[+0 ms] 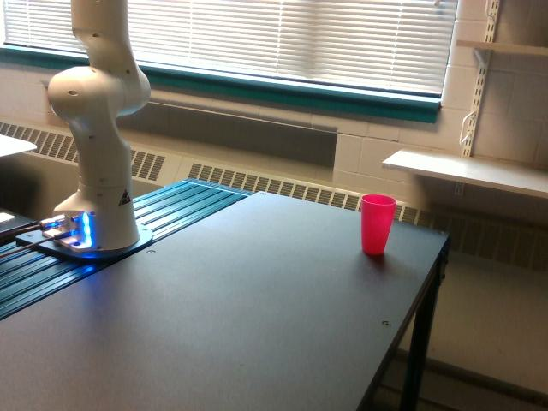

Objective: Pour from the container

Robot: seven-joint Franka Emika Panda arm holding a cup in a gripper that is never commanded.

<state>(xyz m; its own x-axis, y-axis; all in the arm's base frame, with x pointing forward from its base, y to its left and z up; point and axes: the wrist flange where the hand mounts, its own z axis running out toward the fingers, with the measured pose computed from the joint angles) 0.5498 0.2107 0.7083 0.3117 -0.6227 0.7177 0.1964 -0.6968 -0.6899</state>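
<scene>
Nearest us lies the dark worktop (257, 325). Farther back the arm's base (94, 231) glows blue, a small triangular sticker unreadable. Near the far edge stands the pink cup (378, 223), upright, likely placed to receive. Our hand and the clear container are out of view; its state we cannot tell.

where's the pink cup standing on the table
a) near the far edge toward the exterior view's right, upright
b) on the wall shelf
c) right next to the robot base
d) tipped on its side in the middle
a: the pink cup stands upright on the dark table near its far right edge, well apart from the robot base at the exterior view's left.
</scene>
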